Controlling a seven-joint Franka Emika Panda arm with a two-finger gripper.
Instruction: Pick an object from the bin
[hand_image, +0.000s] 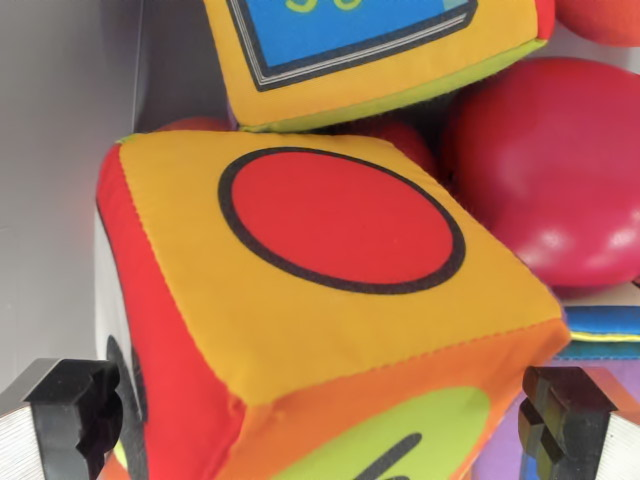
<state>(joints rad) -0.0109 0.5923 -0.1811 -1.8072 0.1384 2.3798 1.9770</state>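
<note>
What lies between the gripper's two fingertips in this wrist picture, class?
The soft fabric cube with the red circle fills the stretch between the fingers of the open gripper; the wrist view shows its lower orange face there.

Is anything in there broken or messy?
Nothing looks broken or spilled. The soft block with the red circle lies tilted, jammed against another block and a shiny red ball. It's a jumbled bin, nothing odder.
</note>
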